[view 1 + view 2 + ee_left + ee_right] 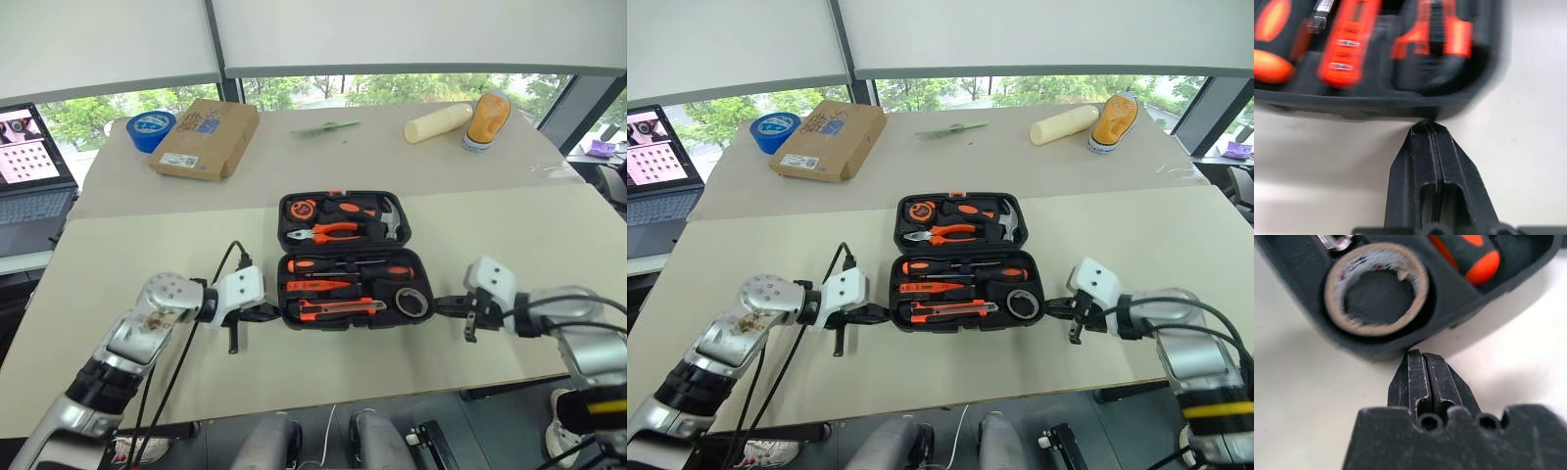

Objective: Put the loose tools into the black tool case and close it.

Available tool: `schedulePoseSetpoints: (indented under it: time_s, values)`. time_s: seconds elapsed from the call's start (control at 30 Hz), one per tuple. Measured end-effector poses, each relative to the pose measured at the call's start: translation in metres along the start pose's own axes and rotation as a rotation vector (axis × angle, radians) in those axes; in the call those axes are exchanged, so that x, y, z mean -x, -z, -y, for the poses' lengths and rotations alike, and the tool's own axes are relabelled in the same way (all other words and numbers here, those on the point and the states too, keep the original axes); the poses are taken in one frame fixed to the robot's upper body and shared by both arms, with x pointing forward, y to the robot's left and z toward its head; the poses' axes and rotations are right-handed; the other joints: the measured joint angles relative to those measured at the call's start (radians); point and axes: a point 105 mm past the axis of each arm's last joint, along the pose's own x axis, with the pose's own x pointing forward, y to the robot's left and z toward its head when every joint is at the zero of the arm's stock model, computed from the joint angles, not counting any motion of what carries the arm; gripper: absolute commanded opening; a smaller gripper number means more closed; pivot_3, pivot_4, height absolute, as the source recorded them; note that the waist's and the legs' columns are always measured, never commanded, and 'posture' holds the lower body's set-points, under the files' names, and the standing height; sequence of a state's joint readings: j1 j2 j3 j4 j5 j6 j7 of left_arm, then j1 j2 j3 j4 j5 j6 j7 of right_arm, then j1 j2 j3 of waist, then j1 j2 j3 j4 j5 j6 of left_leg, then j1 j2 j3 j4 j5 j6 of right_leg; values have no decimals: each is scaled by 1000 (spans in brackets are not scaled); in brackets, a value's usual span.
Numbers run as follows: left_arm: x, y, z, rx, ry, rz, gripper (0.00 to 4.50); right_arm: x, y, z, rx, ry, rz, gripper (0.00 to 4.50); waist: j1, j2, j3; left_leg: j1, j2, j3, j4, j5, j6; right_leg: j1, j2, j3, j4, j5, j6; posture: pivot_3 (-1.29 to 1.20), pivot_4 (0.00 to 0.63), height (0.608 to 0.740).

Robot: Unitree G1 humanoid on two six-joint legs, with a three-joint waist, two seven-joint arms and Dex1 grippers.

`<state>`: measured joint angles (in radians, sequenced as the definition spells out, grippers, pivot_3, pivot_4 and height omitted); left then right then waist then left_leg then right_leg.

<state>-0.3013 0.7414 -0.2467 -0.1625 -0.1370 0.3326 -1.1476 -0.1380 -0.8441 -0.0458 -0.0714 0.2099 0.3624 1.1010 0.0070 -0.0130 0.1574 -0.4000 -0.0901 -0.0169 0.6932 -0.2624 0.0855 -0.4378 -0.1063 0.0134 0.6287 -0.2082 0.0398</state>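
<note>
Now we see the loose tools slotted inside the black tool case, open at table centre; left gripper at nine o'clock, right gripper at three, both pinched empty; closing remains

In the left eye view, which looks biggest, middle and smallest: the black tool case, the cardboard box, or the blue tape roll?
1. black tool case, though it lies nearer the camera
2. cardboard box
3. blue tape roll
</note>
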Motion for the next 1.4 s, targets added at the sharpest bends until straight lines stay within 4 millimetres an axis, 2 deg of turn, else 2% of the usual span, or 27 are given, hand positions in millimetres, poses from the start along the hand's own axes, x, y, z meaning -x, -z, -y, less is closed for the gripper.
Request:
schedulePoseSetpoints:
  time_s: [0.13, 0.23, 0.37, 0.43, 0.53, 0.63, 0.8, 1.0, 1.4]
  values:
    - [1, 2, 4, 13, -3, 1, 0, 2, 3, -6, -15, 12, -1, 67, 2, 0, 0, 1, 0, 0, 0, -2, 3, 0, 0, 0, 0, 0, 0, 0, 150, 738]
    - [5, 4, -2, 23, -26, -13, 0, 10, 9, -1, -16, 41, -24, 67, 4, 0, 0, 1, 0, 0, 1, 0, 0, 1, 0, -1, 1, 0, 0, 0, 150, 738]
    - [13, 9, -29, 35, -110, -50, 0, 18, 11, 19, -7, 97, -46, 67, 4, 0, 0, 2, 0, 0, 1, 0, 1, 2, 1, -2, 1, 1, -1, 0, 150, 738]
    - [17, 10, -54, 48, -202, -67, 0, 21, 4, 37, 12, 147, -36, 67, 4, 0, 0, 1, 0, 1, 1, 1, 2, 1, 3, -2, 1, 1, -1, 0, 150, 738]
    - [12, 2, -72, 61, -255, -26, 0, 18, -8, 56, 52, 193, -22, 67, 4, 0, 0, 0, 0, 1, 1, 3, -1, 0, 3, -2, 1, 1, -1, 0, 150, 738]
    - [-4, -8, -68, 58, -216, 19, 0, 5, -20, 66, 80, 201, 5, 67, 3, -1, 0, -2, -1, 2, 1, 3, -1, -2, 2, -2, 1, 1, -1, 0, 150, 738]
    - [-13, -9, -61, 55, -167, 23, 0, -11, -27, 58, 113, 122, 3, 67, 7, -1, 0, -6, -1, 1, 2, 3, -1, -5, 1, -3, 1, 1, -1, 0, 150, 738]
    - [-8, -7, -49, 70, -124, 30, 0, -7, -30, 50, 119, 76, -5, 67, 3, 0, 0, -6, -1, 1, 1, 2, 0, -5, 0, -2, 1, 1, -1, 0, 150, 738]
    - [2, 0, -21, 90, -48, 37, 0, 5, -18, 20, 104, -3, -8, 67, 4, 0, 0, -5, 0, 1, 1, 2, 0, -5, 0, -2, 0, 1, -1, 0, 150, 738]
